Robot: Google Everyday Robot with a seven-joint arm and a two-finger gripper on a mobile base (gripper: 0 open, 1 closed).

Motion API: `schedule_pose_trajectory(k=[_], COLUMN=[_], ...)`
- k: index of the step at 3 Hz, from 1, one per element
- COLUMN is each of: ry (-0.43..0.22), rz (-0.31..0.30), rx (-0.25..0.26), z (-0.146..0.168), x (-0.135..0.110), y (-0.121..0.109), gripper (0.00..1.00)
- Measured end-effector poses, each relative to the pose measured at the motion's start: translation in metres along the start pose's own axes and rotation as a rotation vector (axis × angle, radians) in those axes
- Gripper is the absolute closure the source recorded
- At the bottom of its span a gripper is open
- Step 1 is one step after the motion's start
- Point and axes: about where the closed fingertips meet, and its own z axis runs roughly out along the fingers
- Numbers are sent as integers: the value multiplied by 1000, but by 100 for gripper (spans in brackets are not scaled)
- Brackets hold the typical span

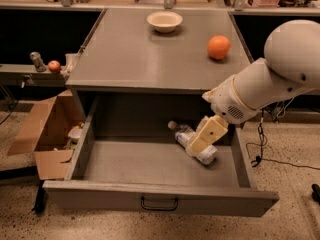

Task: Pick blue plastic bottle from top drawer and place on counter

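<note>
The blue plastic bottle (186, 135) lies on its side in the back right of the open top drawer (160, 196), white cap pointing to the back left. My gripper (199, 145) reaches down from the right into the drawer and sits right over the bottle's middle, hiding part of it. The grey counter (135, 54) lies above the drawer.
A white bowl (164, 20) and a round orange fruit (219, 47) sit on the counter. An open cardboard box (47, 134) stands on the floor left of the drawer. A side shelf holds a small red fruit (54, 66). A cable (262, 149) trails on the floor at right.
</note>
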Motion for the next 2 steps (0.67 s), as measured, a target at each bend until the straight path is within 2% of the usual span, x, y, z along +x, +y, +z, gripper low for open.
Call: schedule_pose_trajectory(k=[1, 2], ry=[-34, -75], rz=[35, 88], rx=[31, 79], z=[19, 49], x=[17, 43], y=[-15, -40], gripper=[0, 0])
